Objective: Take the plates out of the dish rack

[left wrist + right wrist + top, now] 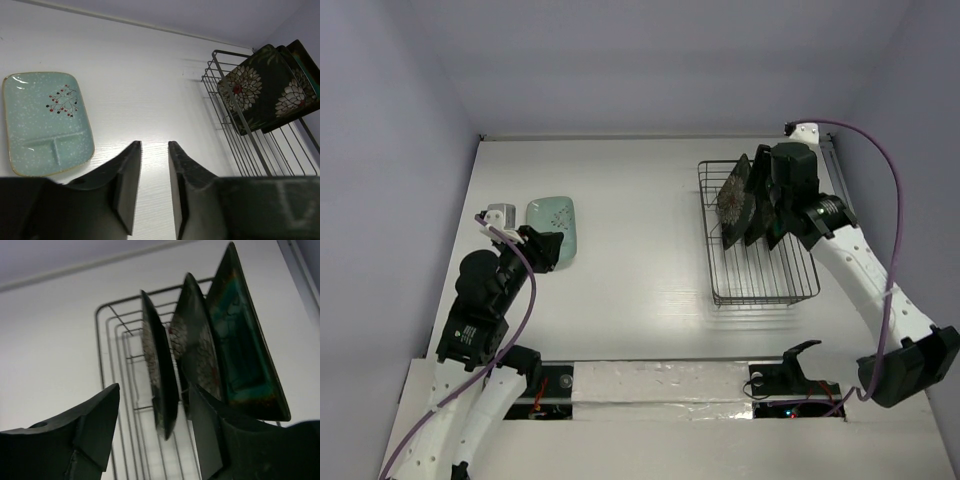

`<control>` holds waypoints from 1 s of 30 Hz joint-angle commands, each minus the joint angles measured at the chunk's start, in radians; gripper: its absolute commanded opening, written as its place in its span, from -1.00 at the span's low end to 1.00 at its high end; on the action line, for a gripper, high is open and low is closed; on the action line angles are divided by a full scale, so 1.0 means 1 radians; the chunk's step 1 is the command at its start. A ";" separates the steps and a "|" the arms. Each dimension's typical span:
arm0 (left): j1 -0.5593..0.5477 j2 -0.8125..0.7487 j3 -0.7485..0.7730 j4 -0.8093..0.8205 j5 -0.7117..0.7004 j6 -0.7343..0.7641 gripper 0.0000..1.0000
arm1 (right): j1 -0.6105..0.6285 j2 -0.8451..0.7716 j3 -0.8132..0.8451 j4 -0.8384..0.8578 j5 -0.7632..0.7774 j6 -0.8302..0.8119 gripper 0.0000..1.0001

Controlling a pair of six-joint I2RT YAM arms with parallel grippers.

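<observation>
The grey wire dish rack (765, 280) stands at the right of the table. Three plates stand upright in its far end: two black flower-patterned plates (732, 198) and a brown-rimmed teal plate (240, 350) behind them. My right gripper (765, 200) hovers over them, open. In the right wrist view its fingertips (116, 390) straddle the edge of the nearest black plate (160, 385) without touching it. The pale mint plate (553, 225) lies flat on the table at the left. My left gripper (548, 250) is open and empty just beside it, to its right in the left wrist view (154, 145).
The rack (235, 115) and flower plates (255, 87) show at the right in the left wrist view. The near half of the rack holds nothing. Walls close the table at the back and sides. A white taped strip (660, 380) runs along the near edge.
</observation>
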 commanded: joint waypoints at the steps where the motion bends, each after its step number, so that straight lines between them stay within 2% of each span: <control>1: -0.006 0.000 -0.001 0.044 0.003 0.005 -0.46 | -0.043 0.062 -0.010 -0.057 -0.024 -0.068 0.30; 5: -0.006 -0.003 -0.003 0.045 0.003 0.006 -0.38 | -0.053 0.164 0.041 -0.064 -0.072 -0.093 0.30; 11: -0.006 -0.009 -0.003 0.047 0.005 0.005 -0.34 | -0.072 0.332 0.136 -0.101 -0.016 -0.105 0.15; 12: -0.006 -0.009 -0.003 0.047 0.006 0.006 -0.34 | -0.072 0.350 0.147 -0.113 -0.004 -0.105 0.11; 13: -0.006 -0.012 -0.003 0.048 0.009 0.006 -0.33 | -0.072 0.367 0.167 -0.122 0.000 -0.105 -0.06; 15: -0.006 -0.012 -0.004 0.048 0.009 0.006 -0.33 | -0.072 0.393 0.176 -0.129 0.010 -0.111 -0.22; 17: -0.006 -0.014 -0.004 0.050 0.013 0.006 -0.33 | -0.072 0.396 0.191 -0.139 0.029 -0.114 -0.46; 22: -0.006 -0.015 -0.006 0.051 0.019 0.006 -0.32 | -0.072 0.370 0.230 -0.167 0.088 -0.142 -0.85; 26: -0.006 -0.017 -0.006 0.053 0.022 0.006 -0.32 | -0.072 0.336 0.260 -0.176 0.108 -0.165 -0.99; 30: -0.006 -0.015 -0.008 0.053 0.025 0.006 -0.31 | -0.072 0.317 0.306 -0.193 0.135 -0.182 -1.00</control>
